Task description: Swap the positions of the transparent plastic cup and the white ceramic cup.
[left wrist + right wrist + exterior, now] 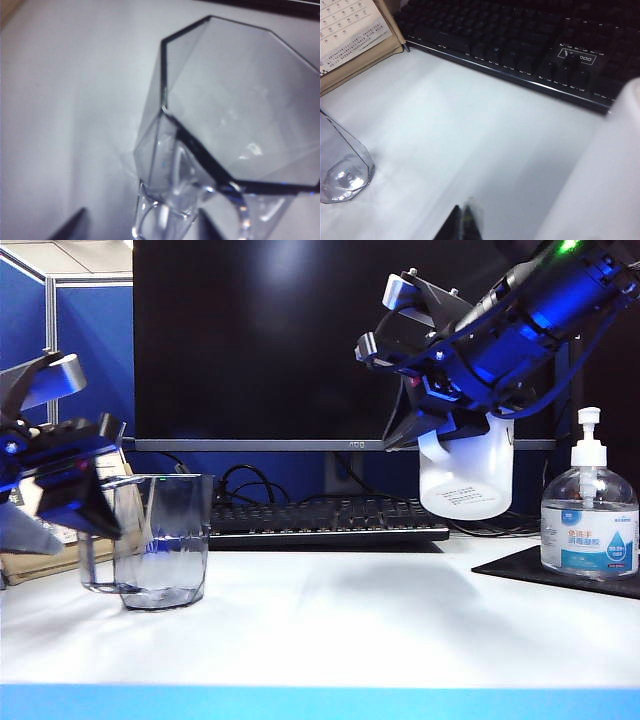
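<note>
Clear grey-tinted plastic, faceted: transparent plastic cup (165, 540), upright on the white counter (330, 620) at the left of the exterior view, long axis vertical, handle turned toward the left tool (70, 495).

Left tool: just beside the cup on its handle side, at about mid-height, dark jaws standing apart on either side of the handle region; nothing held. Whether a jaw touches the cup cannot be told. This arm is plainly the nearer one to the plastic cup.

White glazed ceramic: white ceramic cup (467, 472), clear of the counter, tilted, hanging under the right tool (440, 430), which is clamped tight on it at the right of the exterior view, well apart from the plastic cup.

View notes: left wrist view alone shows the angular rim (235, 100) and the clear handle (165, 220) lying between two dark jaw tips. Right wrist view gives the plastic cup's tapered base (342, 175) across open counter, plus the held mug as a white blur (600, 185).

Surroundings: black keyboard (330, 520), monitor (330, 340), pump bottle (590, 515) at far right.
</note>
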### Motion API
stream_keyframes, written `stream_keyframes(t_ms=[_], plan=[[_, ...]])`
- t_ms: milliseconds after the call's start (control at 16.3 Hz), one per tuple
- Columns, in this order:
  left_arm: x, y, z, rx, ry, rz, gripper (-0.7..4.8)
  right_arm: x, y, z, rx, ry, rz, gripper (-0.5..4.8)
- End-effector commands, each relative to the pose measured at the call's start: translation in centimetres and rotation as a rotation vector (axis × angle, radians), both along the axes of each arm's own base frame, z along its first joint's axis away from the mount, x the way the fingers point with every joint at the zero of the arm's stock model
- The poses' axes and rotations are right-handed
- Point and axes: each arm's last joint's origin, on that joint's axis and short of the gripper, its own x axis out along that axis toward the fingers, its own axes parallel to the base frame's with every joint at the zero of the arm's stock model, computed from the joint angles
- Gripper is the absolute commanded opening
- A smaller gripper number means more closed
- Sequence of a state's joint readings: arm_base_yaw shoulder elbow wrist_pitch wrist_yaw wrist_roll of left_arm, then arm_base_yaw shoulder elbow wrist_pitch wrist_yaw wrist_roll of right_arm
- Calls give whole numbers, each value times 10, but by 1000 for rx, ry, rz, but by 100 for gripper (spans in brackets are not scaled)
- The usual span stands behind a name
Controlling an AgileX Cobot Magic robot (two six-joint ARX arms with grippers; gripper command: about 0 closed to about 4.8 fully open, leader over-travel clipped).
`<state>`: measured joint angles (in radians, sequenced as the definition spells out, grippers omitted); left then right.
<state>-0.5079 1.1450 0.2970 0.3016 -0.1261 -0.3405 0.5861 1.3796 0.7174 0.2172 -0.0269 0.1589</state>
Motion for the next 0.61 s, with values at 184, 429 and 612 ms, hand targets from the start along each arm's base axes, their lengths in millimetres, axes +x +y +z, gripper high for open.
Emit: stream_keyframes(t_ms=[184,429,612], plan=[[4,0,7,1,-78,57,204,0,1,12,32,-68,10,-6],[10,-1,-5,45,-55,59,206,-3,0,17,43,-73,25,-6],[14,-4,-11,46,-54,46,206,-6,-3,19,33,-58,26,-6]])
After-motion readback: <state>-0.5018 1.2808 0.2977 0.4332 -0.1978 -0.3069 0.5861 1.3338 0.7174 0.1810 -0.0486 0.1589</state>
